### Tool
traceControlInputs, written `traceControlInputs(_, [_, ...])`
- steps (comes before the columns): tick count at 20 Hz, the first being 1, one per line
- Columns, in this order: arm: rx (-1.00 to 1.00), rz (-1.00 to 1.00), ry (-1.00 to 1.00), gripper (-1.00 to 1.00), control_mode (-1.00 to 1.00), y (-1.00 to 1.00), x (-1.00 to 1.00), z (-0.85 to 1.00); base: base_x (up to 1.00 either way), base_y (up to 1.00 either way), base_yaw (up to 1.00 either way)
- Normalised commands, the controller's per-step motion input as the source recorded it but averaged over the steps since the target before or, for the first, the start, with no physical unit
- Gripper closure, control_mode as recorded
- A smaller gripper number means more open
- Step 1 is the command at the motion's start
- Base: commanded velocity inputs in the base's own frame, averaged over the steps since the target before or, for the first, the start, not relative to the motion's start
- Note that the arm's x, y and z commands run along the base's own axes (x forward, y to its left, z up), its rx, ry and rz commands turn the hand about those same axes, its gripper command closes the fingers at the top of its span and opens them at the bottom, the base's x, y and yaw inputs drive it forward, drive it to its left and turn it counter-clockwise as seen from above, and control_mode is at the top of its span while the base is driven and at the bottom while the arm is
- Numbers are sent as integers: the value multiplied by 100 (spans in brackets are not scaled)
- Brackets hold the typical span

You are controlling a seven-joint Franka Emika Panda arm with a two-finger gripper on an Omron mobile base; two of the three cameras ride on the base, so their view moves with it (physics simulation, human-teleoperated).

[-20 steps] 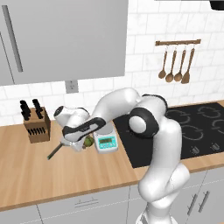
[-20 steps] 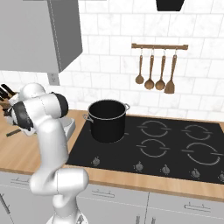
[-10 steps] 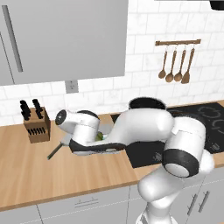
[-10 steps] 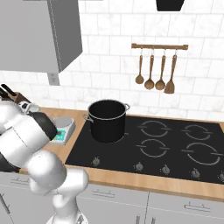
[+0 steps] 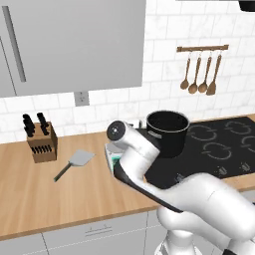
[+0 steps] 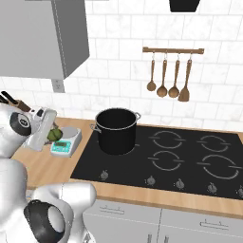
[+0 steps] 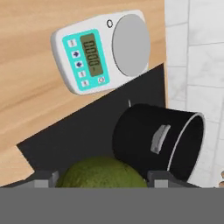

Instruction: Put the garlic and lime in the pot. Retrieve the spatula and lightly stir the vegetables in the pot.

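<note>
From the left base camera, the spatula lies flat on the counter, well to the left of my arm. Its long axis runs on a slant: the grey blade points up and away toward the wall, the thin dark handle trails down and to the left, toward the front edge. A knife block stands beyond it, near the wall. The pot stands upright on the cooktop, on the far side of my arm, its mouth facing straight up. My arm hides my hand here.

From the right base camera, my hand hangs above the counter at the left, over the scale. The lime sits between my fingers, clear of the scale's plate. The pot stands to the right of my hand, well apart from it, on the back left corner of the cooktop. Wooden spoons hang from a rail on the wall beyond.

From the hand camera, I am grasping the lime: its rounded green top fills the gap between my two fingertips, touching both. Past it lies the scale, flat on the counter, its display end nearest the wood and its round plate toward the wall. The pot appears tipped in this rolled view, its mouth toward the tiles.
</note>
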Motion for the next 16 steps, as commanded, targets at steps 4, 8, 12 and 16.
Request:
traceControlInputs(4, [9, 0, 0, 100, -100, -99, 0, 74, 0, 0, 0])
traceControlInputs(8, [12, 0, 1, 100, -100, -99, 21, 74, 0, 0, 0])
traceControlInputs(12, [17, 0, 12, 100, -100, -81, 84, 39, 0, 0, 0])
traceControlInputs(16, [14, 0, 23, 100, -100, -49, 100, 16, 0, 0, 0])
